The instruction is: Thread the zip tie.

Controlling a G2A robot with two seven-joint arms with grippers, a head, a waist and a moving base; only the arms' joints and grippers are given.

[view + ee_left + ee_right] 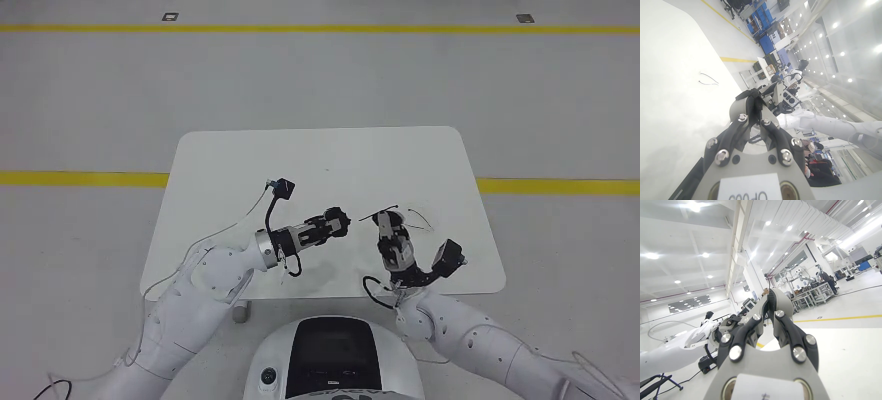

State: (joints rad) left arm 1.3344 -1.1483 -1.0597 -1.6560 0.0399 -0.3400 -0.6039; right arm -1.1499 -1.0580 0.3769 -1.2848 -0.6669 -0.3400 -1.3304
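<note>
Both closed: R gripper [769, 297] pinching zip tie [768, 317], L gripper [753, 94] near it

Rows of ceiling lamps [705, 255] pour bright, even light over the hall, flaring into starbursts overhead and washing the white desk [668, 56] to a hazy glare beside the left wrist, while straight lines bow toward both wrist views' edges.

Narrow gap between left claw [343, 219] and right claw [384, 219], loose zip ties [420, 215] alongside, far table [320, 150] passable
</note>
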